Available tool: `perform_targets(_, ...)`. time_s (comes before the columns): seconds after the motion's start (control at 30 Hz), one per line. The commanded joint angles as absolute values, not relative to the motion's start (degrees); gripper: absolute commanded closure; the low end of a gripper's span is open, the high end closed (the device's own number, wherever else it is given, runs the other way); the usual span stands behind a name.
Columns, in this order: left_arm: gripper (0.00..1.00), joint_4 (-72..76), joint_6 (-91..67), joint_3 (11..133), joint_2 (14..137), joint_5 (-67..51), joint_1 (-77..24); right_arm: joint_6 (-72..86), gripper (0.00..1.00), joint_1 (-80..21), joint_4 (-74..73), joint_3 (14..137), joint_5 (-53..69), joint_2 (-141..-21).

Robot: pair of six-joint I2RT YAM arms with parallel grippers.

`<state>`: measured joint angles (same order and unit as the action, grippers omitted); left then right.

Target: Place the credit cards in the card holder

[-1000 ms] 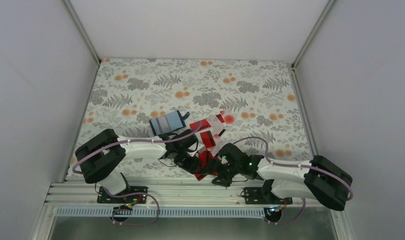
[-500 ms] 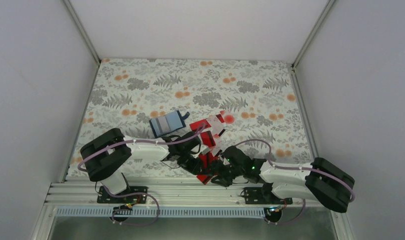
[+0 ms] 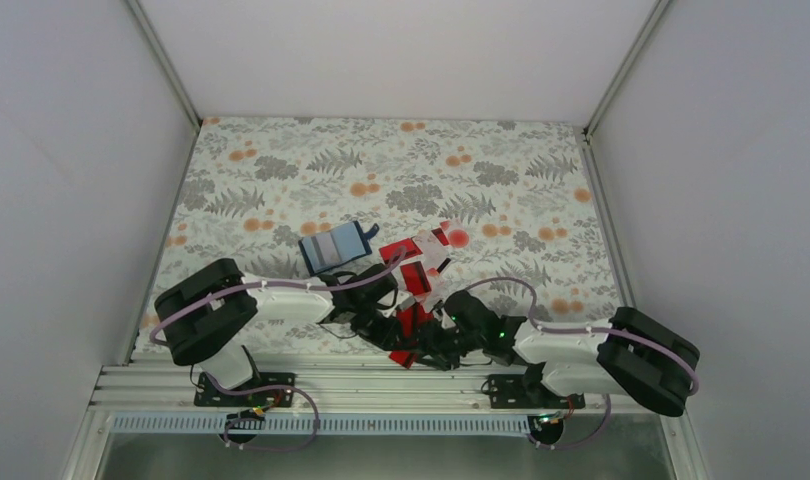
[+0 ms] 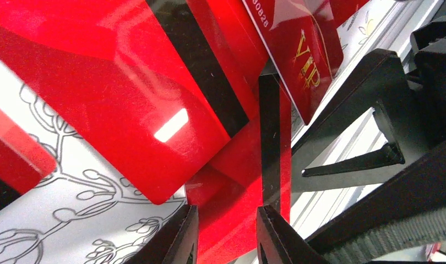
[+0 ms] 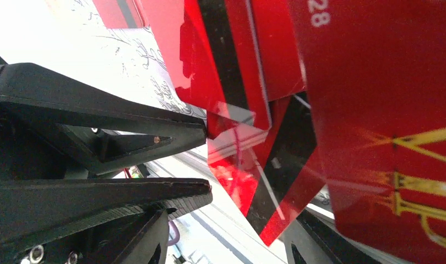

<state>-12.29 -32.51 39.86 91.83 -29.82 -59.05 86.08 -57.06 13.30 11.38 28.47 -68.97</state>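
Observation:
Several red credit cards [image 3: 418, 268], some with a black stripe, lie in a loose line from mid-table to the near edge. The card holder [image 3: 333, 247] lies open left of them, pale blue inside. My left gripper [image 3: 384, 330] is narrowly open, its fingertips [image 4: 183, 236] straddling a red striped card [image 4: 248, 165] seen flat below them at the table's edge. My right gripper [image 3: 433, 348] is half open beside it. That card [image 5: 270, 187] juts over the edge between the right fingers [image 5: 154, 242]. A red "VIP" card [image 4: 306, 60] lies close by.
The aluminium rail [image 3: 311, 375] runs just past the near table edge, under both grippers. The left gripper's black fingers [image 5: 110, 118] fill the left of the right wrist view. White walls [image 3: 71, 200] close in both sides and the back.
The right gripper has partly closed by the near-edge cards. The left gripper has shifted slightly toward the edge. The nearest card now sits further over the edge.

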Motion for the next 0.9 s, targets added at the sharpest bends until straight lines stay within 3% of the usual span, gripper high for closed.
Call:
perform_targets(0.0,0.71,-2.9,-34.5,38.1,94.8,-40.2,-62.2,88.1,0.48,-57.2,19.7,10.3,16.6,-67.7)
perform_targets(0.4,0.82,0.2,-35.7,36.2,94.8,-41.8,-60.8,87.0,0.65,-57.3,21.1,9.9,16.9,-67.9)
perform_targets(0.7,0.83,-1.0,-36.1,35.0,91.7,-39.1,-58.3,84.8,0.94,-57.2,7.5,13.6,15.9,-65.9)
perform_targets(0.87,0.83,-2.6,-36.0,35.0,89.4,-36.9,-57.1,85.0,0.96,-57.2,6.5,12.8,16.4,-65.4)
